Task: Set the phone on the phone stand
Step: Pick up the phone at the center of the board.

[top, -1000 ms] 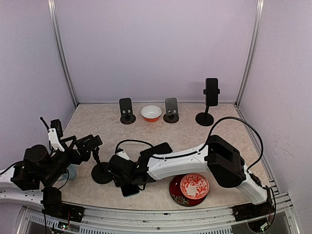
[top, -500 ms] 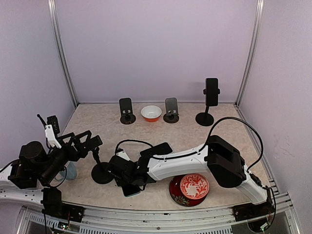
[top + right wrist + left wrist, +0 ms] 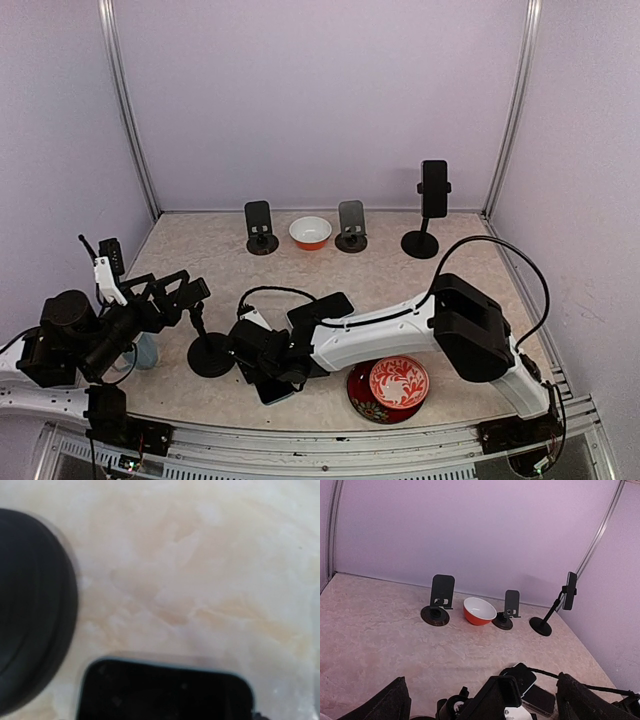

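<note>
Phone [image 3: 270,388] lies flat on the worktop [image 3: 400,285], just right of the phone stand [image 3: 209,356] base. Right hand [image 3: 262,362] sits low over it, likely lining up a pickup. Its wrist view shows no fingers, so I can't tell if it's spread or clamped. Red dish [image 3: 390,385] is further right of the stand. Left hand [image 3: 183,292] is spread wide around the stand's head, probably to steady it. Well behind the stand are an orange bowl [image 3: 310,232], small stands [image 3: 261,228] and a tall stand [image 3: 430,215] clamping a second phone [image 3: 434,188]: likely spares.
</note>
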`<state>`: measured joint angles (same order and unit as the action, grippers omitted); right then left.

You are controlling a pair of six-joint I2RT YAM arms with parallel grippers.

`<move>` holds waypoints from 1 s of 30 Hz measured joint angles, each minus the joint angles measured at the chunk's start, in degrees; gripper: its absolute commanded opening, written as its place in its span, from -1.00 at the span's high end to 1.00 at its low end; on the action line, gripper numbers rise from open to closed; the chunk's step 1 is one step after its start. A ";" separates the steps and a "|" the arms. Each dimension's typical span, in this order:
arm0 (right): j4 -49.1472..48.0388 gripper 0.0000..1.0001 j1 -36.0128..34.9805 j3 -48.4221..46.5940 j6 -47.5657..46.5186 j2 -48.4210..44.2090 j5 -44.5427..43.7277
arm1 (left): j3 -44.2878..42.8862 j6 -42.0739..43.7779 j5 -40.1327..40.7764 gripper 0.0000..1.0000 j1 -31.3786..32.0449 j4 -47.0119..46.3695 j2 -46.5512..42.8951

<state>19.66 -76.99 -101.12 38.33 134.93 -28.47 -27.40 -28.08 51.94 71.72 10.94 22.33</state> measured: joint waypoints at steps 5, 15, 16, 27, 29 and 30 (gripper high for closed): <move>-3.43 -0.53 0.24 6.27 -1.46 -4.68 -1.25 | -1.05 0.90 -2.67 -0.98 -0.02 -0.07 0.46; -9.99 -1.00 1.42 12.07 -4.07 -12.02 -0.59 | -3.19 2.23 -6.86 -0.98 -0.17 -0.79 2.54; -8.63 -1.00 1.46 10.91 -4.17 -11.61 -0.11 | -3.19 2.21 -6.95 -0.98 -0.20 -0.76 2.58; 7.98 -1.00 -1.27 -7.78 0.70 3.08 -0.98 | -3.19 2.19 -7.04 -0.98 -0.26 -0.76 2.80; 9.35 -1.00 -1.64 -7.78 1.29 3.65 -2.03 | -3.19 2.16 -6.99 -0.97 -0.26 -0.74 2.78; 9.70 -1.00 -1.64 -7.80 1.64 3.65 -2.14 | -3.19 2.14 -7.02 -0.98 -0.26 -0.72 2.78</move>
<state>29.36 -78.63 -108.92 39.97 138.58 -30.61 -30.59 -25.93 44.93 71.46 10.22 25.10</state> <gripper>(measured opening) 0.999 0.989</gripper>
